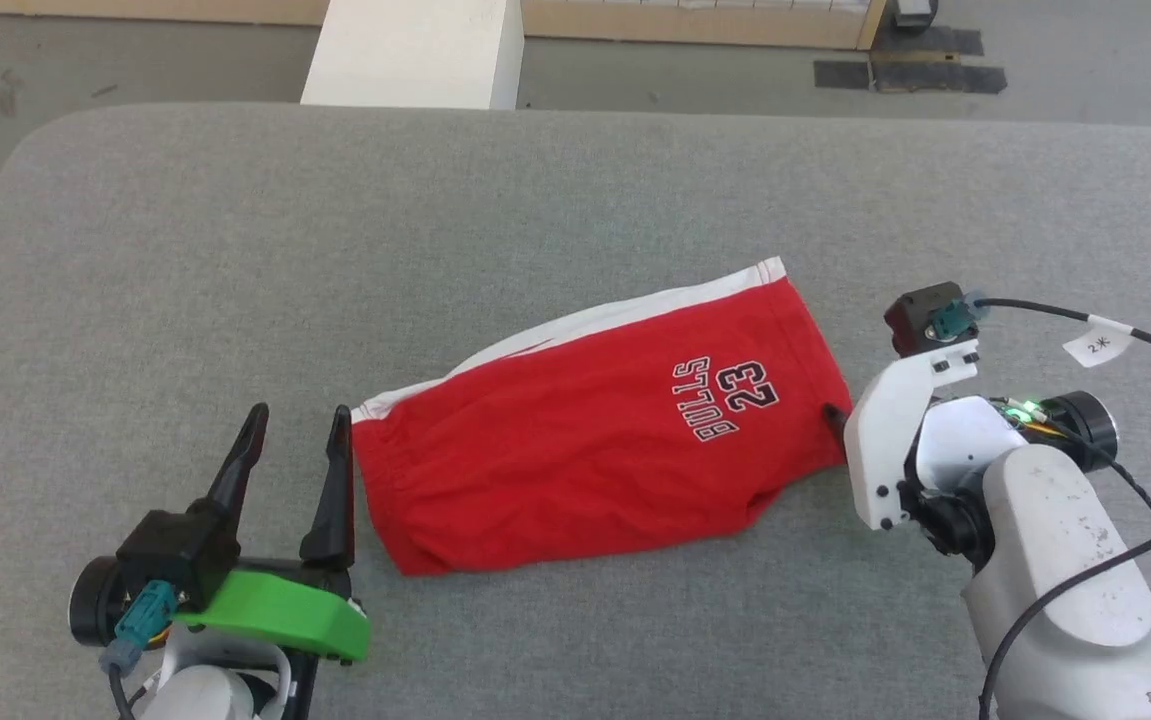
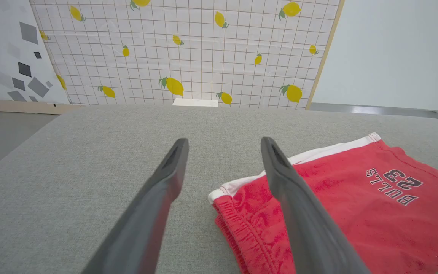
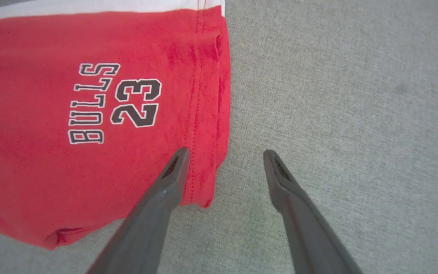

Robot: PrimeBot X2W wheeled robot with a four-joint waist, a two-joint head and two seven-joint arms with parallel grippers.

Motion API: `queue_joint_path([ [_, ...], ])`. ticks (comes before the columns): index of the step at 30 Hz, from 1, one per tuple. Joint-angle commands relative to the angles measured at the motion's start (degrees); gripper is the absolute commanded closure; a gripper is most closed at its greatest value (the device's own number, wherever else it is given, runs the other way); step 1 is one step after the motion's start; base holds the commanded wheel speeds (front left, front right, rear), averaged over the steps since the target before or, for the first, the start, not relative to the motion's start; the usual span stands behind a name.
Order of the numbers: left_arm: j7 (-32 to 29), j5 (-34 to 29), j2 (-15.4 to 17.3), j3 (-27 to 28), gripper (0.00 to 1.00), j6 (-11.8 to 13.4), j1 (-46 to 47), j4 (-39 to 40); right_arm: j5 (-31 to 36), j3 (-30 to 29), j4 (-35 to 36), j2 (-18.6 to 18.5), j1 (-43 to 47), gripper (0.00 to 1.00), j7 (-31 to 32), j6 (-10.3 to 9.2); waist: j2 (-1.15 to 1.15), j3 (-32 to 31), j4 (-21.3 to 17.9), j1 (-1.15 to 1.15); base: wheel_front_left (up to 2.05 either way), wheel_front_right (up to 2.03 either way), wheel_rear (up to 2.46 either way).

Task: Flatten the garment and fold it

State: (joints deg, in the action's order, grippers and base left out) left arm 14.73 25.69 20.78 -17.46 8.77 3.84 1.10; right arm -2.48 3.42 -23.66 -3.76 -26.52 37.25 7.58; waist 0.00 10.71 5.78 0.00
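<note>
Grey fabric tabletop (image 1: 235,250); beyond it grey floor (image 1: 135,60), a lemon-print panel (image 2: 188,49), perhaps a white pillar (image 1: 415,50).

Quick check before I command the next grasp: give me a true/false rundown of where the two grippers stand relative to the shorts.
1. The left gripper and the right gripper are both open. True.
2. The right gripper is clamped on the leg hem. False: its jaws are apart, with one finger over the hem of the shorts and the other over the grey surface.
3. The BULLS 23 print lies at the end nearest the right gripper. True.
4. The left gripper is at the leg hem too. False: it is at the opposite end, by the elastic waistband.
5. The shorts hang off the edge of the surface. False: they lie wholly on it.
</note>
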Motion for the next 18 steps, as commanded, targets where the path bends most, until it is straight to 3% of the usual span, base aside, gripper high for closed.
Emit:
queue_joint_path([
  [1,0.3,-0.3,-0.6,0.2,0.00,-0.5,-0.4,0.0,0.9,-0.2,0.0,0.3,0.3,0.00,0.5,-0.09,0.00,1.4,1.3,0.00,0.00,0.00,0.00],
  [8,0.0,0.2,-1.1,-0.3,0.00,-1.7,1.0,-0.9,3.7,-0.6,-3.5,0.7,-0.9,0.00,1.0,-0.09,0.00,3.9,3.1,0.00,0.00,0.00,0.00],
  [9,-1.5,0.7,-1.1,-0.5,0.00,-1.6,1.3,-0.3,3.6,-0.6,-5.3,0.8,-1.4,0.53,1.4,-0.09,0.00,4.3,3.4,0.00,0.00,0.00,0.00],
  [11,-3.5,1.2,-1.1,-0.6,0.00,-1.2,1.4,0.4,3.1,-0.2,-6.0,0.8,-1.7,1.00,1.6,-0.09,0.00,4.3,3.4,0.00,0.00,0.00,0.00],
  [15,-10.5,2.5,-0.5,-1.3,0.00,0.4,0.9,2.4,1.8,0.5,-6.5,0.8,-1.9,1.00,1.9,-0.09,0.00,3.6,2.8,0.00,0.00,0.00,0.00],
  [18,-19.3,3.9,0.3,-2.2,0.00,2.4,0.2,4.6,1.0,0.5,-6.2,0.8,-2.1,1.00,1.6,-0.09,0.00,2.8,2.1,0.00,0.00,0.00,0.00],
])
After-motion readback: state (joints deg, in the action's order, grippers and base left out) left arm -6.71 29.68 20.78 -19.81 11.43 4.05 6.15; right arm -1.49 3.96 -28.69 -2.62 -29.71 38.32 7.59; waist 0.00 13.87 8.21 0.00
